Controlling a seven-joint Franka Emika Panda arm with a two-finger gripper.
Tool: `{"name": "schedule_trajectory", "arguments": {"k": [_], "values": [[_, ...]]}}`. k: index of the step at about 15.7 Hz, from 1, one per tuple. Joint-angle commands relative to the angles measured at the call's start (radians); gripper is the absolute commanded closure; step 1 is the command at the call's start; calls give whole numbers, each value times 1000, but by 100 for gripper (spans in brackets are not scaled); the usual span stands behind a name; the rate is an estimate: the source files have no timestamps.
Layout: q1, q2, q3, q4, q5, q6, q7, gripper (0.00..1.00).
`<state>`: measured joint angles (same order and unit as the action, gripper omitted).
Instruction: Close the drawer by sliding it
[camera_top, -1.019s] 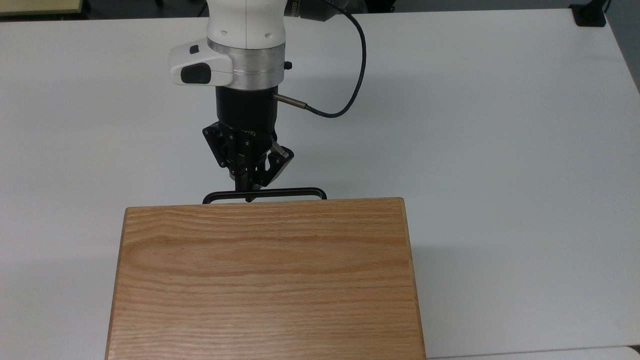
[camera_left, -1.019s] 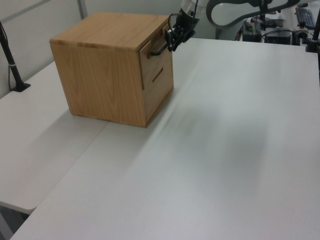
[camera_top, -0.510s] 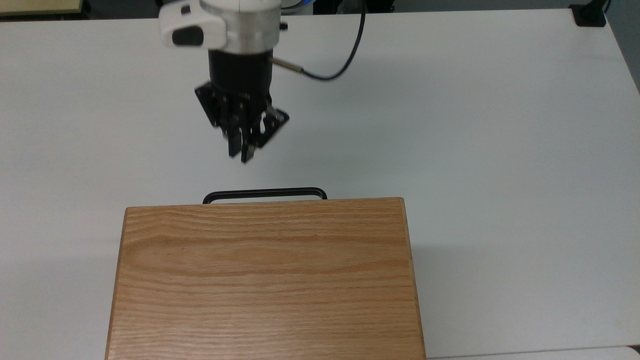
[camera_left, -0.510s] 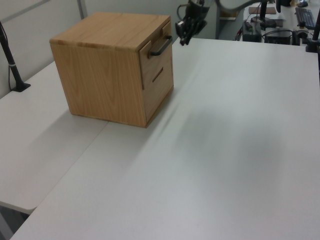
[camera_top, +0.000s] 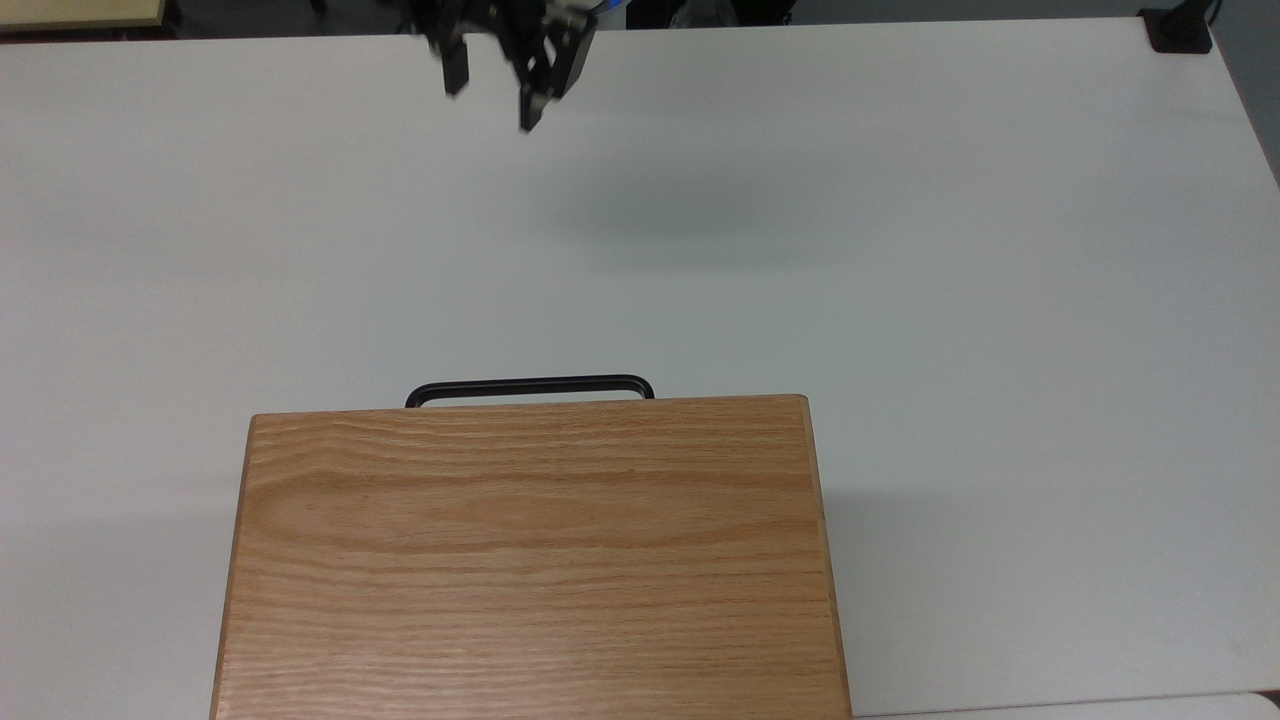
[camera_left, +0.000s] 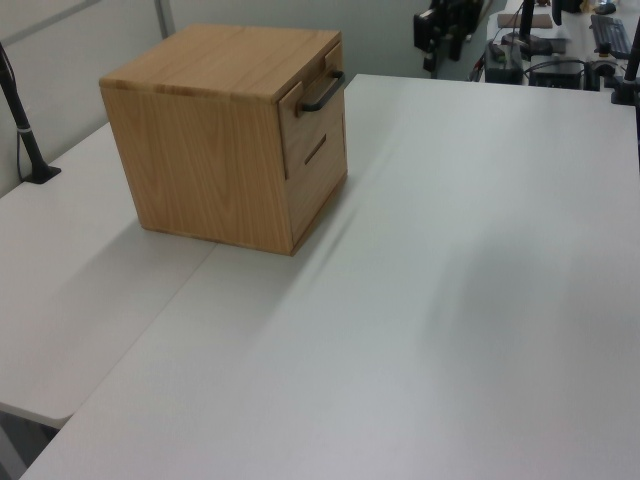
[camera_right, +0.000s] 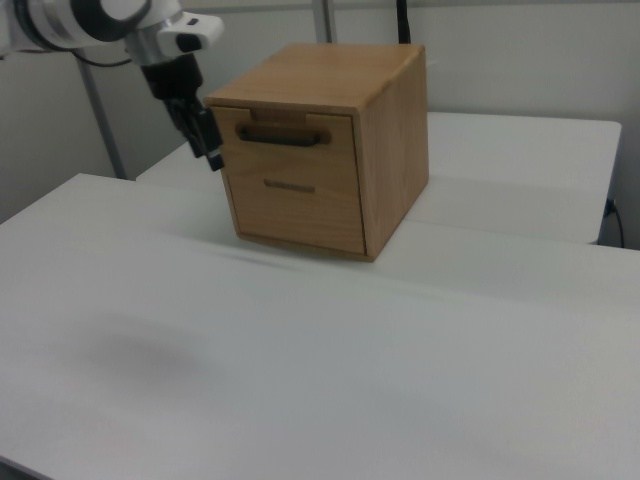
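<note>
Oak drawer looks seated flush, so I judge closing done; my end effector, fingers spread and empty, needs only parking.

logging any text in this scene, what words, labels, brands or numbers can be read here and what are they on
None: there is no readable text.
The cabinet has plain wood grain, no label.
The drawer front and its black handle carry no markings.
The gripper is motion-blurred; any print on it cannot be read.
The table is plain white.
</note>
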<state>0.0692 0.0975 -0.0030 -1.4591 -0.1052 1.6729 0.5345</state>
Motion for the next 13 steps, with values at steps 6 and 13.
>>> {"name": "schedule_trajectory", "arguments": {"k": [6,13], "values": [[-2,-177,-3,-201,67,-25,-226,0],[-39,-167,-5,-191,67,-2,-476,0]]}}
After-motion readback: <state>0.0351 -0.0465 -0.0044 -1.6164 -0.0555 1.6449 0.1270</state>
